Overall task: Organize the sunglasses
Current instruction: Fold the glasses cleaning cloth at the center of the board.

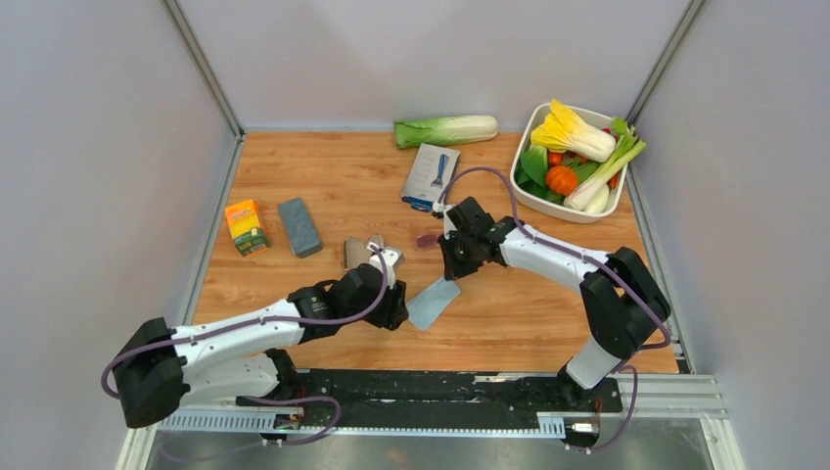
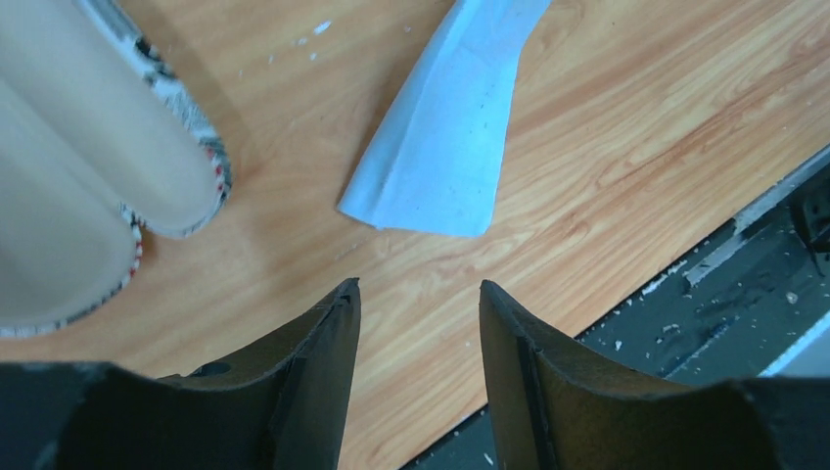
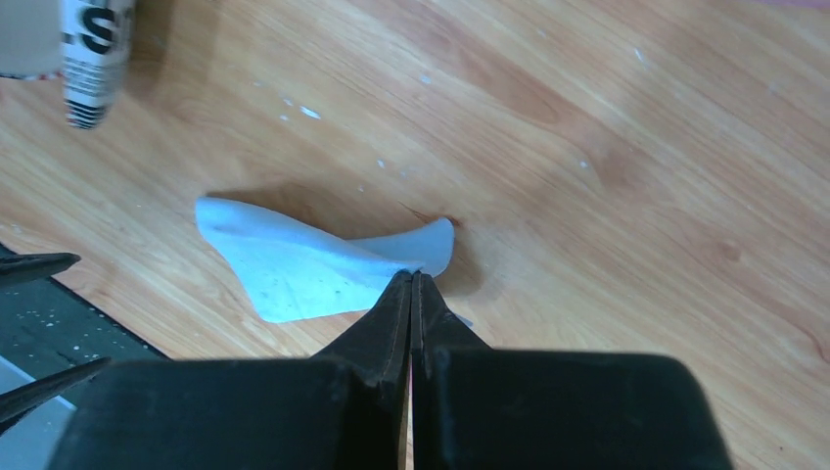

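The sunglasses (image 1: 428, 238) show only as a small pink-purple patch on the table just left of my right wrist, in the top view. My right gripper (image 1: 452, 277) is shut on one edge of the light blue cloth (image 1: 434, 302), and the rest of the cloth trails on the wood. In the right wrist view the closed fingertips (image 3: 411, 277) pinch the cloth (image 3: 294, 264). My left gripper (image 1: 401, 305) is open and empty, low over the table just left of the cloth. In the left wrist view the gripper (image 2: 419, 289) points at the cloth (image 2: 445, 147).
An open cream-lined case with a printed rim (image 1: 362, 252) lies beside my left wrist (image 2: 98, 166). A grey-blue case (image 1: 299, 227) and an orange box (image 1: 246, 225) lie at left. A blue package (image 1: 431, 176), a cabbage (image 1: 445, 130) and a white basin (image 1: 531, 132) of vegetables are at the back.
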Controlling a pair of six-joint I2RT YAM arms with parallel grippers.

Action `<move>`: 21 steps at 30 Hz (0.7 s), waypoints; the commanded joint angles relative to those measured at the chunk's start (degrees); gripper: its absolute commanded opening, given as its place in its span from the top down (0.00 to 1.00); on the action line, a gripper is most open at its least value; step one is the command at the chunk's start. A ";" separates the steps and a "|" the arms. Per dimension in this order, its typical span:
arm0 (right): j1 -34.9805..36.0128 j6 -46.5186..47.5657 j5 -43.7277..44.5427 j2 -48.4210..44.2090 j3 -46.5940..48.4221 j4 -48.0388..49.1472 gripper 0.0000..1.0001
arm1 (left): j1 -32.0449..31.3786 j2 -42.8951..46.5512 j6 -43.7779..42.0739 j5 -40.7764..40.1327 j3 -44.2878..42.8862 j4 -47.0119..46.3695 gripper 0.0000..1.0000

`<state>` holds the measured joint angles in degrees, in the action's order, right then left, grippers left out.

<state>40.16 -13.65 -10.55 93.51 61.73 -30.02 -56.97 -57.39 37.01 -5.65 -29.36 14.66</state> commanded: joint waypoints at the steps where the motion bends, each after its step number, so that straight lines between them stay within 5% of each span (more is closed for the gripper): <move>1: -1.22 -0.15 0.44 -2.28 -1.79 0.05 0.99 | 0.10 -6.94 -13.01 0.73 -7.00 -5.34 0.45; 6: -1.84 0.11 -0.53 -2.64 -2.06 0.58 0.99 | 0.10 -14.84 -20.30 2.31 -11.50 -6.39 0.54; 21: -2.46 0.29 -2.29 -2.37 -2.14 0.84 0.99 | 0.72 -25.14 -22.87 1.52 -13.70 -7.01 0.50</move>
<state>38.04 -13.63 -11.73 93.10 59.55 -30.57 -56.86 -81.41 15.64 -4.58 -41.32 9.54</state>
